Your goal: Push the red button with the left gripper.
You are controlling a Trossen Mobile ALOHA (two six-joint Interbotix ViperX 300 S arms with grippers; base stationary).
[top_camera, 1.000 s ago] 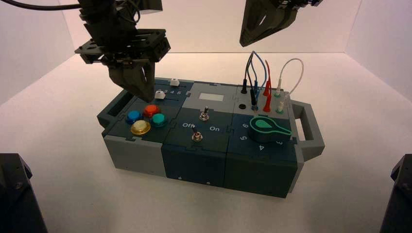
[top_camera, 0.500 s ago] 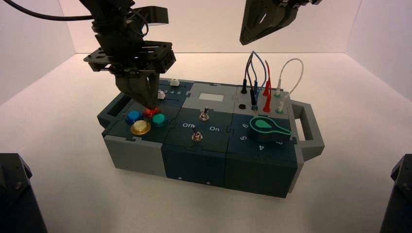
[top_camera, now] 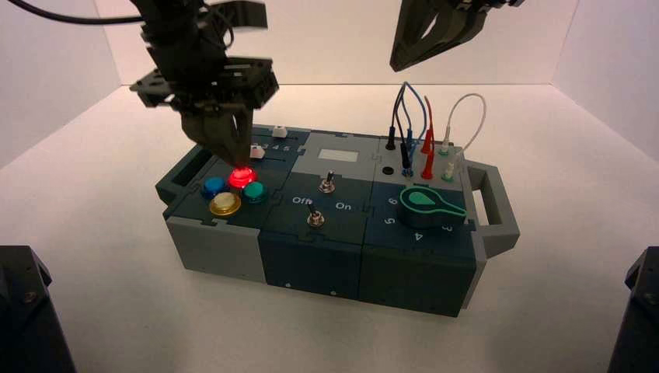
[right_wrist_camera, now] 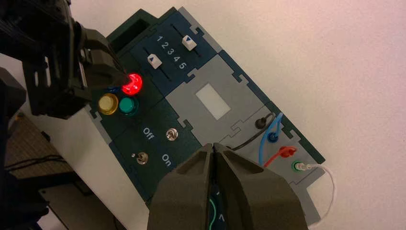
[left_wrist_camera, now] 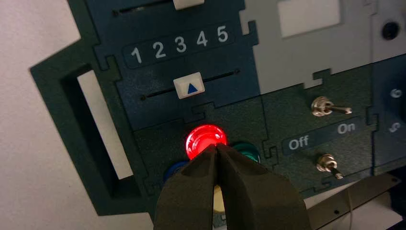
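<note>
Touching the glowing red button (top_camera: pixel 242 178), left gripper's (top_camera: pixel 239 165) jaws meet, empty.

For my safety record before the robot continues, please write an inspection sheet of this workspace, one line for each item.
Surface: pale, the box standing on it.
Job's things: red button glowing, left gripper's tip at it.
Clutter: nothing seen.
Left gripper: shut, over the round buttons.
Right gripper: shut, above the box's far side, idle.
Cables: black, blue, red and white wires plugged into the box's far right part; a black cable on the left arm.
Surroundings: pale walls behind and at both sides.
</note>
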